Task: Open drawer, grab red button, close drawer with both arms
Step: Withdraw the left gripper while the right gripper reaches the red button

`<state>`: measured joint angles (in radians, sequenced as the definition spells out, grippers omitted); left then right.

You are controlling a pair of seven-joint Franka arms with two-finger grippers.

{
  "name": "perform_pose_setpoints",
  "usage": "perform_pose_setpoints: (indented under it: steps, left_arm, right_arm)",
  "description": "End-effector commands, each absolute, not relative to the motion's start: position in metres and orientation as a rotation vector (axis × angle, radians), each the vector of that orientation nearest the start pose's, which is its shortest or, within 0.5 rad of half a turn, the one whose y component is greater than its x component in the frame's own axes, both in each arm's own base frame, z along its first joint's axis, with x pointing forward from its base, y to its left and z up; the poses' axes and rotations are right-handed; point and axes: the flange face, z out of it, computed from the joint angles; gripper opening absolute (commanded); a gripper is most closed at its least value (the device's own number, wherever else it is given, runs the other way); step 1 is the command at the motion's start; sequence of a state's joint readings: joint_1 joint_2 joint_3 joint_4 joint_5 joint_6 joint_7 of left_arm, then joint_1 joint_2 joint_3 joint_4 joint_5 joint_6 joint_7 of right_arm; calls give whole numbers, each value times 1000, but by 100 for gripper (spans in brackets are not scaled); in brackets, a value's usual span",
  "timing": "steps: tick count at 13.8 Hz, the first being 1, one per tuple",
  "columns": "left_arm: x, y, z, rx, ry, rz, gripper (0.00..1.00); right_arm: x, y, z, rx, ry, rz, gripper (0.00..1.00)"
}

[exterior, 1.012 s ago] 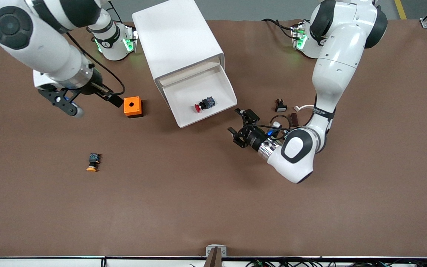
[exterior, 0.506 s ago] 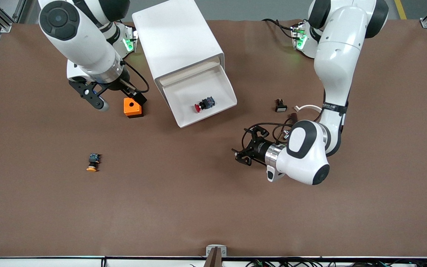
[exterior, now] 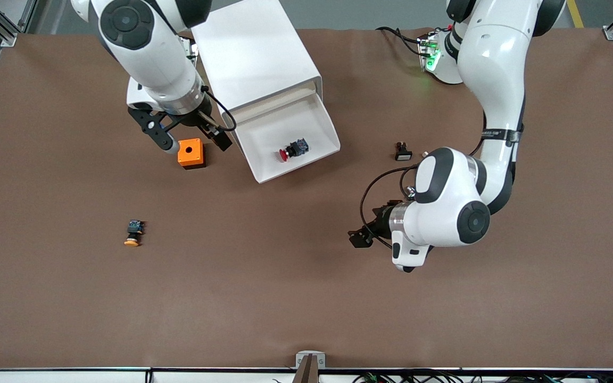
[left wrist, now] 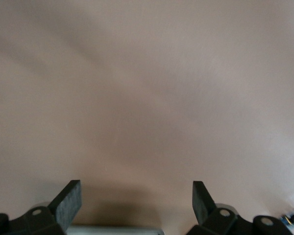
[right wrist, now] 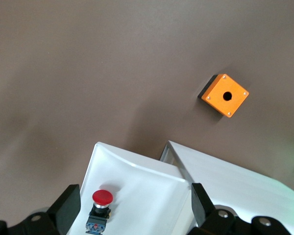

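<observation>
The drawer [exterior: 264, 139] stands pulled out of the white cabinet [exterior: 256, 58]. The red-capped button [exterior: 292, 149] lies in it on its side. My right gripper [exterior: 193, 141] is open, up over the orange cube and the drawer's edge toward the right arm's end. In the right wrist view the button [right wrist: 101, 198] shows in the drawer [right wrist: 147, 183] between the open fingers of the right gripper [right wrist: 133, 205]. My left gripper [exterior: 362, 237] is open and empty over bare table, nearer to the front camera than the drawer. In its wrist view the left gripper [left wrist: 135, 200] shows mostly brown table.
An orange cube with a round hole [exterior: 190, 153] sits beside the drawer; it also shows in the right wrist view [right wrist: 225, 95]. A yellow-capped button [exterior: 133, 234] lies nearer the front camera. A small black and white part [exterior: 402, 152] lies toward the left arm's end.
My right arm has swung from the right arm's end toward the drawer. My left gripper has drawn back from the drawer's front toward the front camera.
</observation>
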<state>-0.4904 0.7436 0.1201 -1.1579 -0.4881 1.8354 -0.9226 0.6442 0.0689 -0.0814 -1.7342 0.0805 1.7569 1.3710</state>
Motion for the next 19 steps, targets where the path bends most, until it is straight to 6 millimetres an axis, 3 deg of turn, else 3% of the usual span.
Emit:
perform_pose_setpoints:
  steps: [1, 5, 16, 19]
  left_arm:
    - [670, -332, 376, -3183, -963, 237, 99]
    - [667, -338, 375, -3098, -826, 33, 99]
    - [671, -327, 370, -3081, -838, 42, 99]
    - [679, -310, 368, -3068, -881, 45, 99]
  right_arm:
    - [484, 332, 514, -2832, 1332, 119, 100]
    - [480, 354, 503, -2797, 1398, 93, 100]
    - [461, 424, 459, -2781, 1538, -31, 100]
    - [454, 453, 438, -2685, 1623, -54, 100]
